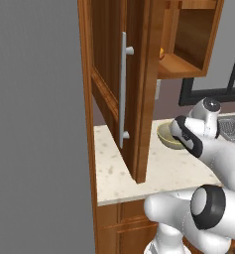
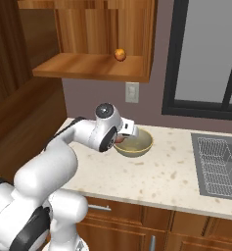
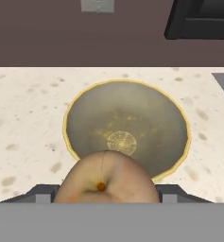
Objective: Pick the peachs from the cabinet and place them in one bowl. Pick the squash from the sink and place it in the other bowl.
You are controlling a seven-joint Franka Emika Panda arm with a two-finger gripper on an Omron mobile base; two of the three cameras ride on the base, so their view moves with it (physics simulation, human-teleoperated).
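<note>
At left, the cabinet door hangs open, one peach left on its shelf. Centre, the claw grasps the other peach, poised just above the near rim of the tan bowl on the bench. The fruit should be carried over the bowl's middle, lowered, then released. At right, the sink.

Nothing here can be read: no words, labels, brand marks or numbers stand on anything from where I look. The tan bowl carries only a faint round pattern at its bottom, no letters. The wall plate above the table is blank.
</note>
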